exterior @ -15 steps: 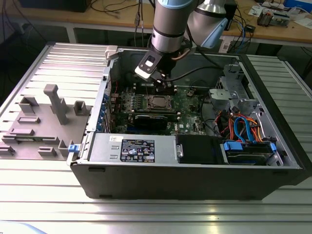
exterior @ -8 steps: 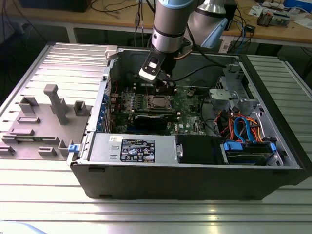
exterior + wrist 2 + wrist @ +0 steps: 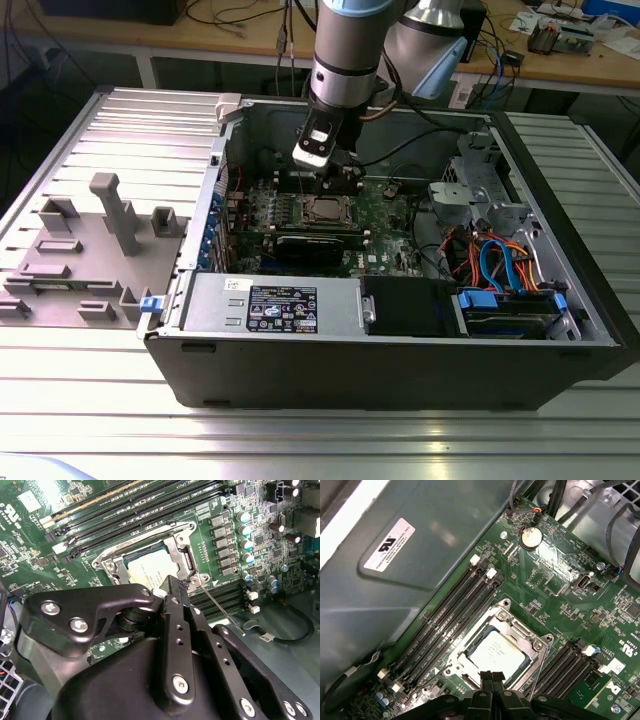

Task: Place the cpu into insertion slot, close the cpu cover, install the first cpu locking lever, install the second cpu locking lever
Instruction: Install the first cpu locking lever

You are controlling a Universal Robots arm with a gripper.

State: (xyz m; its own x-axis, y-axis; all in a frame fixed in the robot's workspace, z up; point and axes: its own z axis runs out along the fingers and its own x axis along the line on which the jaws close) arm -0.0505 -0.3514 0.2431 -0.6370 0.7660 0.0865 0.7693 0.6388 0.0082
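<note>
Where the exterior view looks into the case (image 3: 400, 350), the claw (image 3: 335, 182) hovers just over the cpu (image 3: 327, 210). Second wrist view: cpu seated, cover (image 3: 182, 555) down, claw pressed together beside a loose lever (image 3: 215, 605). First wrist view agrees; likely the first-lever step, needing a downward push.

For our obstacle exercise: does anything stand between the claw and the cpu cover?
Nothing visible does. In the first wrist view the claw sits right at the edge of the cpu cover, which frames the cpu.
</note>
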